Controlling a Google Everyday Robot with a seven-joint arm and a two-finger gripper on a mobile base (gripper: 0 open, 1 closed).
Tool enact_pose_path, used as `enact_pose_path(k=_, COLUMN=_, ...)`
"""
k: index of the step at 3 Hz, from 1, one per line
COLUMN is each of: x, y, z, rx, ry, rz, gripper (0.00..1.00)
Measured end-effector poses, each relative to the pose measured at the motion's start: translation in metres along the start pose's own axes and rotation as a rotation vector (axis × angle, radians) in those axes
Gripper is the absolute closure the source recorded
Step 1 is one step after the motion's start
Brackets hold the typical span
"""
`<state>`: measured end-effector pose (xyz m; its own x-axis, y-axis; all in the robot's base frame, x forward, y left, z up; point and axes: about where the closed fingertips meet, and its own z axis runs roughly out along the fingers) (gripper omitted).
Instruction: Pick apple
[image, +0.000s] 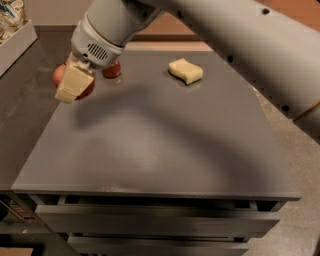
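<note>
The red apple (59, 75) is at the far left of the grey table (165, 145), held between the cream fingers of my gripper (71, 86). One finger (73, 81) crosses the front of the apple; the other is hidden behind it. The apple looks lifted a little off the tabletop. My thick grey arm comes in from the upper right and covers the top of the view.
A red can (112, 70) stands just right of the gripper, partly hidden by the wrist. A pale yellow sponge (186, 70) lies at the back middle. A white box (17, 42) sits at the far left. Drawer fronts (150, 220) run below the table's near edge.
</note>
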<state>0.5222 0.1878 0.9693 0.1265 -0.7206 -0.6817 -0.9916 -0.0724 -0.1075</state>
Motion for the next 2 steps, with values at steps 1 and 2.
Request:
enact_pose_path(k=1, x=-0.0238, y=0.0088, z=-0.0374, rx=0.005, ry=-0.048, rz=-0.064, gripper=1.0)
enact_pose_path(k=2, x=-0.0274, y=0.0092, z=-0.041, rx=0.007, ry=-0.054, rz=-0.072, gripper=1.0)
